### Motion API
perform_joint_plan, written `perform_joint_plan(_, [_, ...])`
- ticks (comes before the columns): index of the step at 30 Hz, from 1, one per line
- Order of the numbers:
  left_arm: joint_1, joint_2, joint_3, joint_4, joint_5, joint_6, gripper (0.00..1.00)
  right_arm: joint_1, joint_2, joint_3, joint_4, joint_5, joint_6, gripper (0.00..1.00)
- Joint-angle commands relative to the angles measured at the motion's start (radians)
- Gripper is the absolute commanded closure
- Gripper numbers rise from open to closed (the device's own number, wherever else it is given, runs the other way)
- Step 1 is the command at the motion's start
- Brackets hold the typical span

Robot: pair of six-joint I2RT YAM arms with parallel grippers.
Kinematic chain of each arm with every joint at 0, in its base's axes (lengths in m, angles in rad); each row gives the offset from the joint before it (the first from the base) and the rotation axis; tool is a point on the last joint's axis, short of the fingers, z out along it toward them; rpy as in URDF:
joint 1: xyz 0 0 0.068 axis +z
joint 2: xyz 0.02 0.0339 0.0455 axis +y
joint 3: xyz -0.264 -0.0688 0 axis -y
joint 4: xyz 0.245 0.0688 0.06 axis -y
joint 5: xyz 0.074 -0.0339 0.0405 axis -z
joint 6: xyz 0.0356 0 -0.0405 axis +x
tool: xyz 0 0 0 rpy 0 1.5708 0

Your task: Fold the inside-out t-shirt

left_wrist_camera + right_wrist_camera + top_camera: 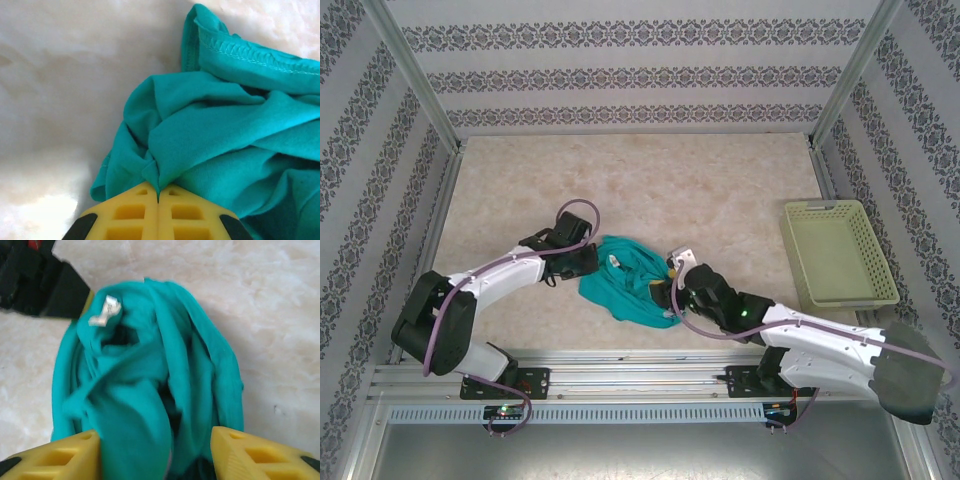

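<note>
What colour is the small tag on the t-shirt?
White; the tag on the t-shirt shows best in the right wrist view.

Robot lab cell, aluminium frame (412,70), wallpapered walls (620,75)

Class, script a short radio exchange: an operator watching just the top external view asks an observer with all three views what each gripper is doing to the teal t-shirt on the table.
Operator: Is the left gripper holding the t-shirt?
Observer: Yes. Its jaws are shut, pinching a fold of cloth at their tips.
Operator: And the right gripper?
Observer: Open. Its yellow fingers stand apart, with bunched cloth between them.
</note>
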Motion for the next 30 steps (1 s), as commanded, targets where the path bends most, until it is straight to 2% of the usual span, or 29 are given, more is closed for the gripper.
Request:
perform_joint_plan(1, [-0.018, -0.041, -0.003, 0.02, -0.021, 0.025, 1.0, -0.001, 0.015, 0.157, -0.22, -0.004, -0.087, 0.33])
perform_joint_plan(3, [-0.018, -0.059, -0.01, 0.031, -0.013, 0.023, 1.0, 0.001, 0.045, 0.223, -0.316, -0.044, -0.118, 0.28])
perform_joint_plan(5, [-0.022, -0.081, -0.019, 0.04, -0.009, 0.02, 1.0, 0.002, 0.083, 0.261, -0.37, -0.031, -0.115, 0.26])
perform_joint_plan(11, [-0.023, -0.134, -0.04, 0.071, 0.013, 0.015, 1.0, 0.005, 0.222, 0.282, -0.335, -0.054, -0.075, 0.23])
perform_joint_plan(13, [-0.024, -0.147, -0.039, 0.07, 0.017, 0.016, 1.0, 0.007, 0.275, 0.303, -0.341, -0.043, -0.058, 0.25])
perform_joint_plan(15, [-0.024, -0.157, -0.038, 0.063, 0.015, 0.021, 1.0, 0.008, 0.322, 0.332, -0.366, -0.023, -0.051, 0.33])
perform_joint_plan(16, [-0.024, -0.162, -0.037, 0.055, 0.01, 0.024, 1.0, 0.008, 0.339, 0.348, -0.38, -0.009, -0.051, 0.41])
perform_joint_plan(19, [-0.023, -0.162, -0.026, 0.029, -0.015, 0.032, 1.0, 0.011, 0.337, 0.375, -0.4, 0.01, -0.066, 0.69])
perform_joint_plan(22, [-0.019, -0.15, -0.023, -0.006, -0.075, 0.043, 1.0, 0.016, 0.262, 0.386, -0.408, -0.023, -0.093, 1.0])
perform_joint_plan(24, [0.014, -0.122, -0.021, -0.029, -0.088, 0.057, 1.0, 0.018, 0.181, 0.379, -0.399, -0.055, -0.105, 1.0])
perform_joint_plan(28, [0.136, -0.056, -0.034, -0.04, -0.021, 0.056, 1.0, 0.008, -0.082, 0.292, -0.298, -0.078, -0.084, 1.0])
perform_joint_plan(30, [0.153, -0.059, -0.036, -0.054, -0.044, 0.063, 1.0, -0.027, -0.194, 0.232, -0.248, -0.091, -0.05, 1.0])
